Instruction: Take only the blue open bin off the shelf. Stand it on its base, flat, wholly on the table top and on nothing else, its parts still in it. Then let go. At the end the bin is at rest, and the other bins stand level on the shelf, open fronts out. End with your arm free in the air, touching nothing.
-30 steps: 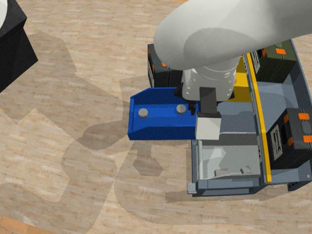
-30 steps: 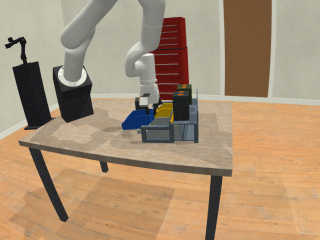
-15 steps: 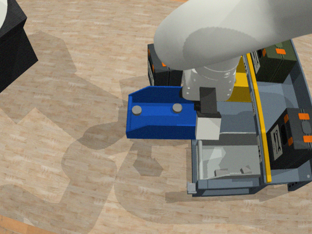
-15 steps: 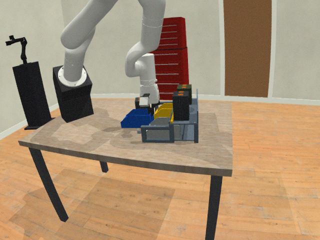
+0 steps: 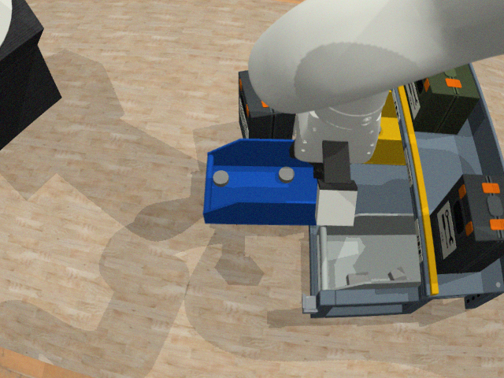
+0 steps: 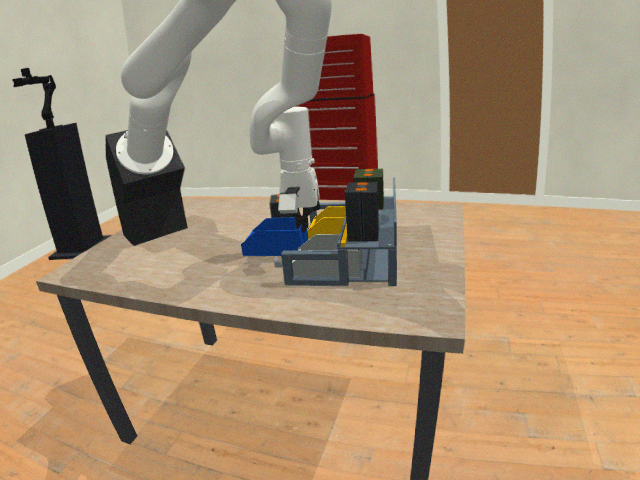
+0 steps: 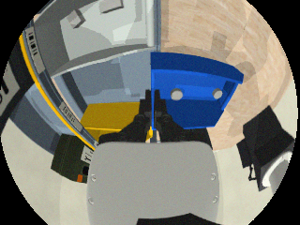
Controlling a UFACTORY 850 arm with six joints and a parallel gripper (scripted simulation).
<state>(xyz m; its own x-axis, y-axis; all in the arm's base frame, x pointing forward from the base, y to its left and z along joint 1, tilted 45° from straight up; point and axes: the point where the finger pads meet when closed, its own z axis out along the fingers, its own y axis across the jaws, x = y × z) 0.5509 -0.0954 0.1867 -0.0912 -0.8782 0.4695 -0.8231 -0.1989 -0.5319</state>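
Table [image 5: 142, 317] [image 6: 248, 321] [image 7: 197, 28]: near edge seen running across the middle of the exterior frame, well apart from the blue open bin [image 5: 260, 209] [image 6: 273, 237] [image 7: 194, 112]. In the top view, a stretch of wood is noted between the bin's low front, left of centre, and the black pedestal [image 5: 24, 89] [image 6: 155, 211] [image 7: 267, 127], upper left. The bin's back end is seen just at the front edge of the shelf [image 5: 366, 310] [image 6: 287, 271] [image 7: 94, 86].

The bin is held about level, above the table top, with its shadow apart from it; two round grey parts [image 5: 286, 174] [image 7: 176, 94] are contained. Two small blocks are held in the grey bin [image 5: 378, 252] [image 6: 324, 241] [image 7: 103, 33] on the shelf, lower right of the top frame. Yellow is shown by the bin [image 5: 390, 127] [image 6: 328, 226] [image 7: 112, 117] beyond; its contents cannot be made out.

Claw [image 5: 318, 169] [image 6: 306, 222] [image 7: 152, 97]: nearly fully closed, the blue bin's thin back wall pinched between the fingers. A dark case [image 5: 266, 126] [image 6: 276, 205] is seen farther off, left of the wrist.

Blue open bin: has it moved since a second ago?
Yes, slightly. In the top view, the blue open bin has its open front farther from the shelf's yellow rail.
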